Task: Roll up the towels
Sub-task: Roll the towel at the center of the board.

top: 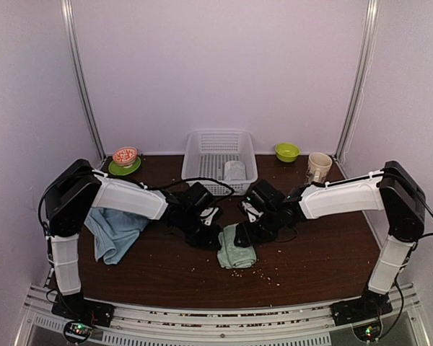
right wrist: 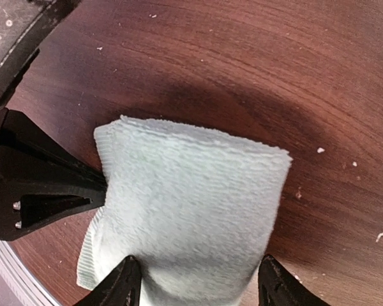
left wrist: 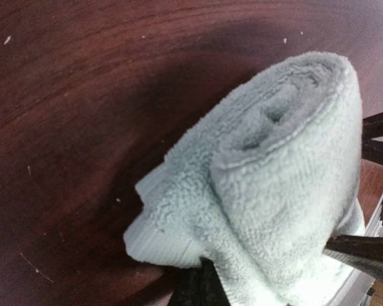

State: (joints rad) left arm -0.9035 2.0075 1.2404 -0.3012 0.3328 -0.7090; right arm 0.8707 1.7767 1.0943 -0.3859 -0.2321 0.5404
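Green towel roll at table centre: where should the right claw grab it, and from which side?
Across the pale green towel at mid-body, from above. It lies on its side as a short soft roll. The right claw, open, straddles its width, so closing there likely keeps the layers together.
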